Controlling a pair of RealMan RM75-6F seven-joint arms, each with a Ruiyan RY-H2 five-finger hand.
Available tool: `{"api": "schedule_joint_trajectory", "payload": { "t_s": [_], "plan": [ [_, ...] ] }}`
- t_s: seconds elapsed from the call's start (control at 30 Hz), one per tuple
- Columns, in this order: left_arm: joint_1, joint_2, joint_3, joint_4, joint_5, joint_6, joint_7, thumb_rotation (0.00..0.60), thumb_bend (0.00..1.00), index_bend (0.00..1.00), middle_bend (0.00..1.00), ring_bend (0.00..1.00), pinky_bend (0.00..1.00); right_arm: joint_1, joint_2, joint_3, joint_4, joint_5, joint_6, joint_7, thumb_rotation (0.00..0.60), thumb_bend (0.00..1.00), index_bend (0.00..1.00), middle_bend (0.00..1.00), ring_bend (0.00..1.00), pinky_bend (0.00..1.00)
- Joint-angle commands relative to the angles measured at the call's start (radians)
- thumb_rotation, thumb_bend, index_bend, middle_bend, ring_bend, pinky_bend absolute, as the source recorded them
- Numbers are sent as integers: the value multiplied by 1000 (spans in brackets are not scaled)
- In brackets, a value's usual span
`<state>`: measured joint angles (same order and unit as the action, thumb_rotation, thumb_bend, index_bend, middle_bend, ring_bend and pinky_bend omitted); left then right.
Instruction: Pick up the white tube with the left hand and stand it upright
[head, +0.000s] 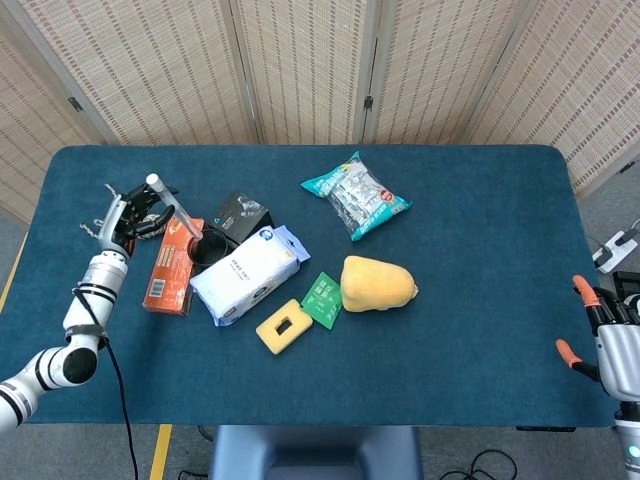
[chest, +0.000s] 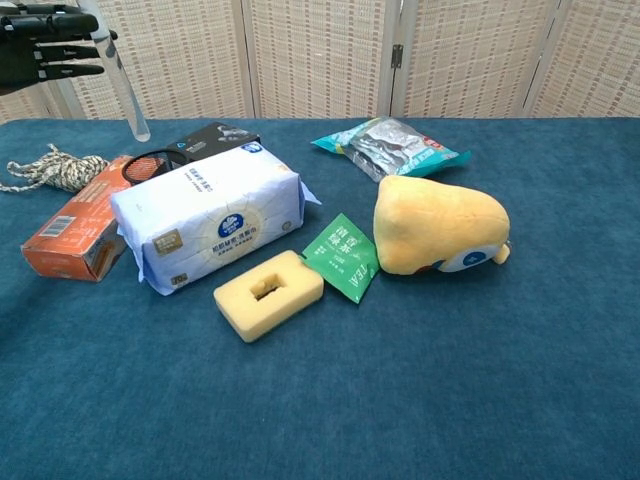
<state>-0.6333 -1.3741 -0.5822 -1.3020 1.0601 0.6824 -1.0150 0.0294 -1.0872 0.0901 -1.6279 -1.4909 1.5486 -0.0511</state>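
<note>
The left robot hand (head: 133, 210) grasps the tube (chest: 118, 75) above the desk's (head: 480, 250) 9 o'clock side, near upright, lower end tipped toward 5 o'clock. The right robot hand (head: 610, 345) hangs released.

- Table (head: 480, 260): dark blue cloth top, carrying all items below.
- Orange box (head: 172, 264): flat, near the left end.
- Rope bundle (chest: 55, 168): lying just beside the orange box, on its far-left side.
- Black packet (head: 243, 212): behind the white tissue pack (head: 244, 274) — a black mesh cup stands beside them.
- Yellow sponge (head: 284, 326): just beside the green tea sachet (head: 323, 298).
- Yellow plush toy (head: 377, 284): on its side, right of the sachet.
- Teal snack bag (head: 355, 195): further back, apart from the rest.
</note>
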Motion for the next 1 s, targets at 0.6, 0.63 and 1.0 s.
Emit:
{"api": "schedule_joint_trajectory", "payload": {
  "t_s": [0.6,0.63,1.0],
  "plan": [
    [-40,-115,81,80,-22,94,178,600,442,643,412,260,159,3,-4,-1,3,7,-11,1,600,176,54,205,150,270],
    [-42,-128,92,93,-14,109,198,600,442,643,412,260,159,4,-5,-1,4,7,-12,2,600,176,54,205,150,270],
    [-51,-221,180,215,67,196,327,600,442,603,381,237,152,2,-8,-3,7,3,-9,7,600,176,56,206,150,270]
  ]
}}
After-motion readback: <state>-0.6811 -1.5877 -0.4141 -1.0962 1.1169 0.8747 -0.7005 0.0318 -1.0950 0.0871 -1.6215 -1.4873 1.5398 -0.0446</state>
